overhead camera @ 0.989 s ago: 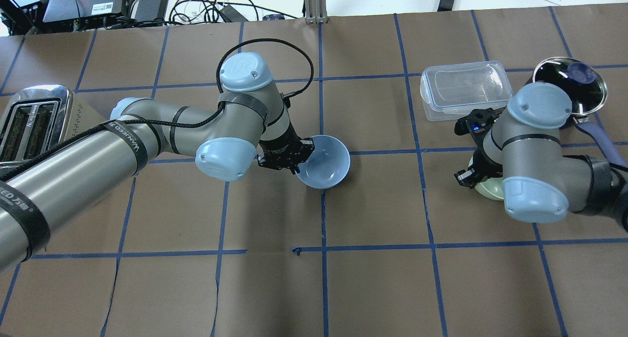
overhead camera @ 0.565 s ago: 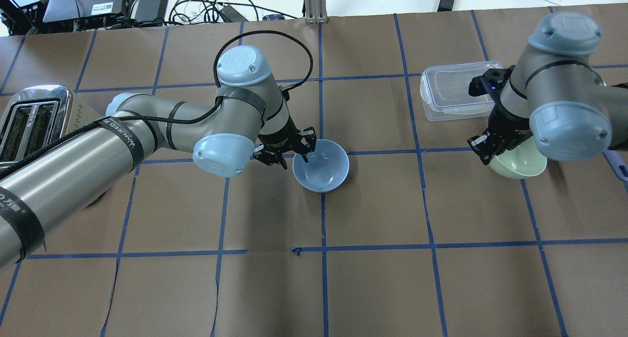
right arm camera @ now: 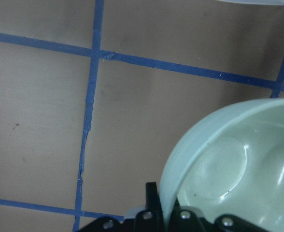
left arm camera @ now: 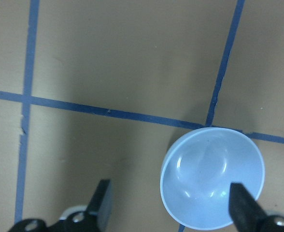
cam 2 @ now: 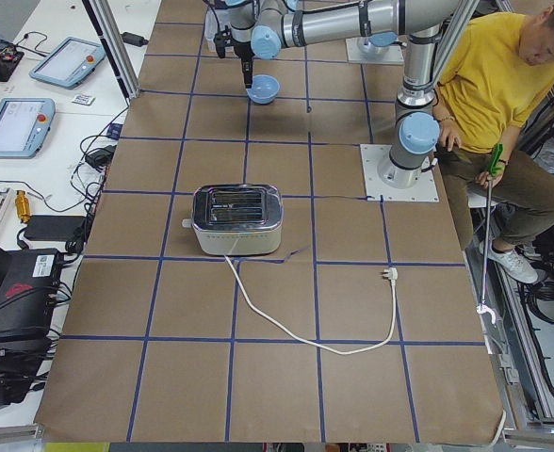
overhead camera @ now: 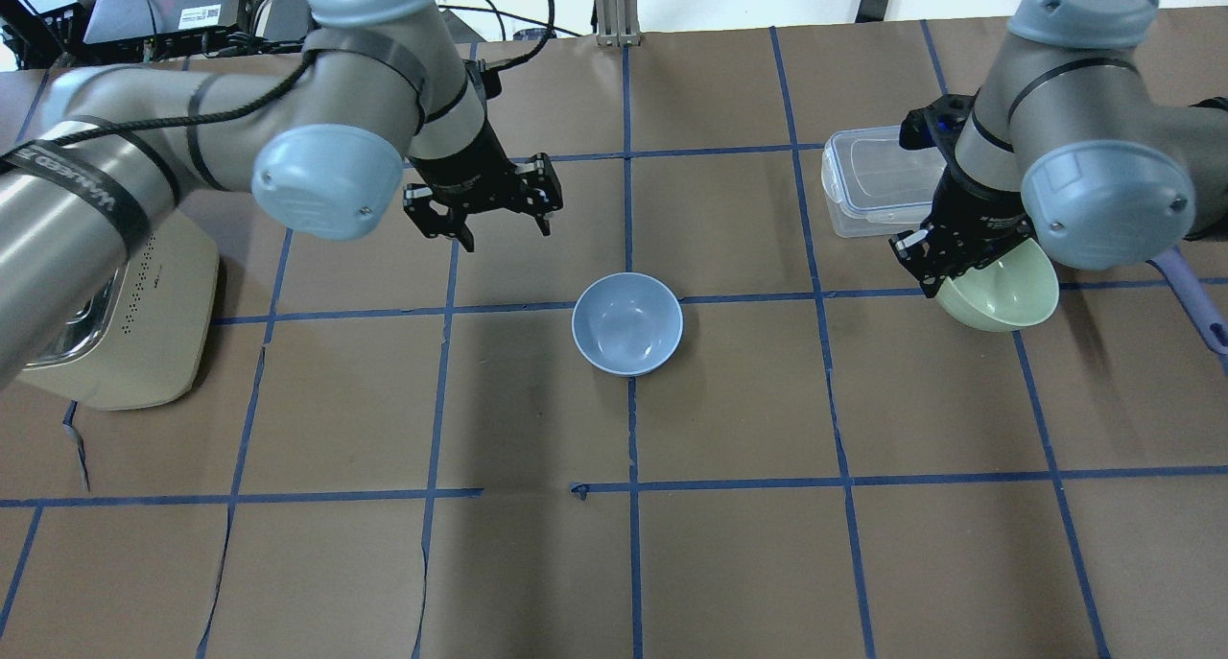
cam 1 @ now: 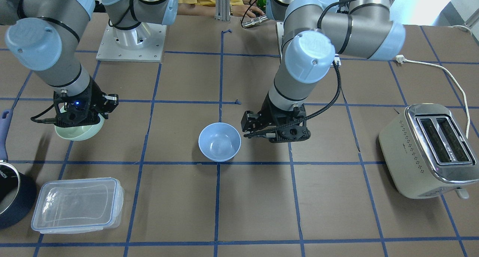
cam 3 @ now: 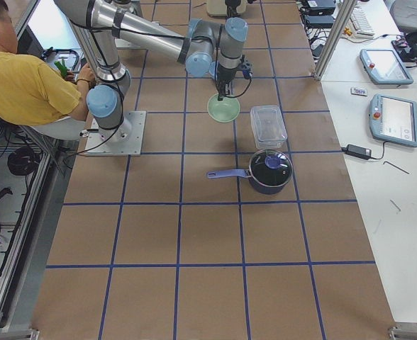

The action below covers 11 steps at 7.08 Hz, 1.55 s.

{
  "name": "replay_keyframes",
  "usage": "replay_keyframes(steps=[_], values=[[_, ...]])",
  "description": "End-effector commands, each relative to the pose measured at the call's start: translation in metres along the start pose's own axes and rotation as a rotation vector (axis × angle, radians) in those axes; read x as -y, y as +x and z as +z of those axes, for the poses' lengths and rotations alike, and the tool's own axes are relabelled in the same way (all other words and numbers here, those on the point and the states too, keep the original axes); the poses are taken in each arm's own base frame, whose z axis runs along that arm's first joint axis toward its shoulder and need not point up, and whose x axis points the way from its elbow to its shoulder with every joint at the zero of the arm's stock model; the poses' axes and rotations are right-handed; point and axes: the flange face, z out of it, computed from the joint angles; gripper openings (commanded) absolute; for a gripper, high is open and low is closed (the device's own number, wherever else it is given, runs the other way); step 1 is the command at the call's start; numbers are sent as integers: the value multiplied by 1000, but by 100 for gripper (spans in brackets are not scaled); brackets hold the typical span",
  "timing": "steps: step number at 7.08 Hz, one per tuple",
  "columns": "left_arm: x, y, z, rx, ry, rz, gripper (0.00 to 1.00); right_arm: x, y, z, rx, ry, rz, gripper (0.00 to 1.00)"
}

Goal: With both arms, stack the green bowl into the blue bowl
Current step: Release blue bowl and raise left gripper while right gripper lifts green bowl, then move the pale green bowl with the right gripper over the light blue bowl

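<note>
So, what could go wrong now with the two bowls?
The right gripper pinches the green bowl at one spot of its rim only, and the bowl hangs tilted: it could slip out. The blue bowl stands free, with the open left gripper apart from it, so it could slide when the green bowl lands.

Table top (overhead camera: 729, 563) is brown paper gridded with blue tape. Sides as in my overhead view: a silver two-slot toaster (cam 1: 426, 148) stands at the left end with its slots up. Its white cord (cam 2: 286, 325) loops across the paper, and the plug (cam 2: 391, 274) lies loose on the near side. A clear lidded container (cam 1: 76, 204) sits far right. The navy pot (cam 3: 270, 170) is just beside it, further right, with its lid on and its handle (cam 3: 226, 173) pointing to the near side. I also see a person in a yellow shirt (cam 2: 489, 75) seated past the near edge and two tablets (cam 3: 393, 120) on the white bench beyond the far edge.
</note>
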Motion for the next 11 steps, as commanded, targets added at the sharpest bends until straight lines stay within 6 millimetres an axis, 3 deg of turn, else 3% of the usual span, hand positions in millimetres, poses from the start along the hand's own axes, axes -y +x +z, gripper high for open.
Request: replay_keyframes(steps=[1,3,5,6,8,9,11], values=[[-9,-59,-71,67,67,87,92,2,-64,-2,-14,16,142,0],[-32,-71,-112,69,132,71,97,18,-140,-9,-27,57,352,0],[-35,-71,-114,59,139,68,100,40,-221,-7,-55,86,495,0],[-34,-70,-107,52,125,67,100,46,-253,7,-61,79,591,0],[-34,-76,-107,70,33,55,100,46,-290,31,-72,61,675,0],[-27,-75,-119,70,36,49,100,46,-300,41,-78,57,683,0],[-26,-71,-120,67,34,56,100,59,-314,35,-58,69,674,0]])
